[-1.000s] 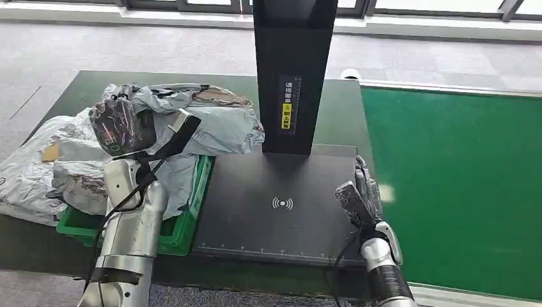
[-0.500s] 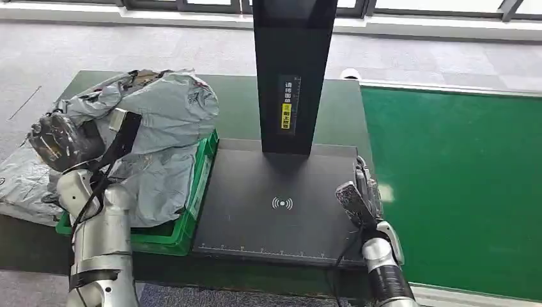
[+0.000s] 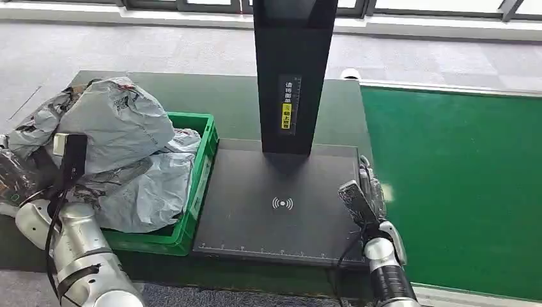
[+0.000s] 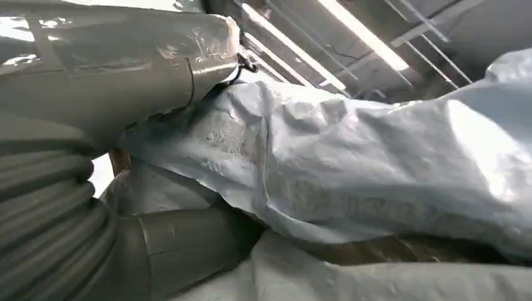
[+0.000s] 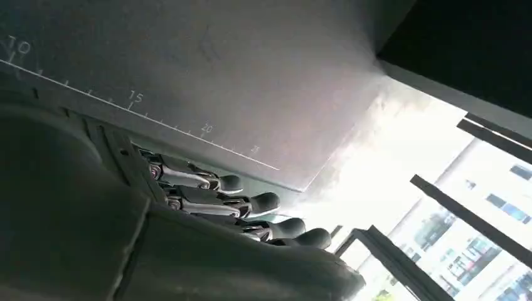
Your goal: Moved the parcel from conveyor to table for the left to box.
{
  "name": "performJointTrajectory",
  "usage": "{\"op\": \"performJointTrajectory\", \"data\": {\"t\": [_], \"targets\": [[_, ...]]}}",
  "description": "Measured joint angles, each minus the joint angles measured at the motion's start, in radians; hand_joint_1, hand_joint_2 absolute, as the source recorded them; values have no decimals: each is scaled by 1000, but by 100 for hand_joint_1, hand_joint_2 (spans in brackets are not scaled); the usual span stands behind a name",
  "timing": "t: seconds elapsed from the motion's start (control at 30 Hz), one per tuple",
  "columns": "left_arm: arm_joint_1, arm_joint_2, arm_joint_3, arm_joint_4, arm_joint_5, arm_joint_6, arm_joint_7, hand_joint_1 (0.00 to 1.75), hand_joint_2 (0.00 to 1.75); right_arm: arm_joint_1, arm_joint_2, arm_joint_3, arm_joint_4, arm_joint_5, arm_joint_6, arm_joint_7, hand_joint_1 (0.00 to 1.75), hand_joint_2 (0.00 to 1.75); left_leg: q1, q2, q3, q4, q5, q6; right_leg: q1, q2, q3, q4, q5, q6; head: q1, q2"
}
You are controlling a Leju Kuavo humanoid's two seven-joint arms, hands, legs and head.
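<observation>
The left hand (image 3: 19, 182) is being cut off by the picture's left edge in the head view, and its fingers are being hidden behind a crumpled grey parcel (image 3: 112, 121). In the left wrist view the thumb (image 4: 113, 81) is being pressed on top of the parcel (image 4: 376, 163) while another finger is being tucked beneath it, so the bag is being held. The parcel is being carried above the far-left part of a green crate (image 3: 195, 185), over more grey bags (image 3: 150, 195) that are lying inside it. Whether it is touching those bags cannot be told.

The right hand (image 3: 364, 195) is being held empty, fingers (image 5: 251, 204) straight and slightly apart, at the right edge of a black scanning platform (image 3: 255, 217). A black post (image 3: 291, 70) is rising beyond the fingertips. A green conveyor belt (image 3: 460, 185) is running just beside the hand's outer side.
</observation>
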Motion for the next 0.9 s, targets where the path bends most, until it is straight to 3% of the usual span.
{"op": "performJointTrajectory", "data": {"t": [0.07, 0.1, 0.13, 0.2, 0.23, 0.53, 0.9], "targets": [[-5, -6, 25, -1, 0, 0, -13, 175, 175, 1, 0, 0, 0, 0, 0, 0, 0, 0, 0, 0, 0, 0, 0, 0, 0, 0, 0, 0, 0, 0, 0, 0], [-5, -8, 33, 2, -7, 0, -8, 134, 175, 2, 0, 0, -1, 0, -1, 0, 0, 0, 0, 1, 0, 0, 0, 0, 0, 0, 0, 0, 0, 0, 0, 0], [-7, -10, 35, 9, -30, 0, 17, 59, 175, 6, 0, -2, -2, 0, -1, -2, 0, 0, 0, 0, 0, 0, 0, 0, 0, 0, 0, 0, 0, 0, 0, 0], [-11, -12, 33, 28, -81, 0, 78, 12, 175, 12, 0, -11, -6, 0, -1, -5, 0, 0, 0, 0, 0, 0, 0, 0, 0, 0, 0, 0, 0, 0, 0, 0], [-12, -12, 24, 41, -96, 0, 107, 0, 175, 14, 0, -13, -6, 0, -1, -7, 0, 0, 0, 0, 0, 0, 0, 0, 0, 0, 0, 0, 0, 0, 0, 0], [-1, 0, -103, 133, -121, 0, 278, 0, 175, 14, 0, -18, -8, -5, -3, -10, 0, 0, 0, -1, 0, 0, 0, 0, 0, -1, 0, 0, 0, 0, 0, 0], [3, 29, -204, 218, -121, 0, 335, 0, 175, 16, 0, -29, -8, 1, -7, -11, 0, 0, 0, -1, 0, 0, 0, 0, 0, -1, 0, 0, 0, 0, 0, 0]]}}
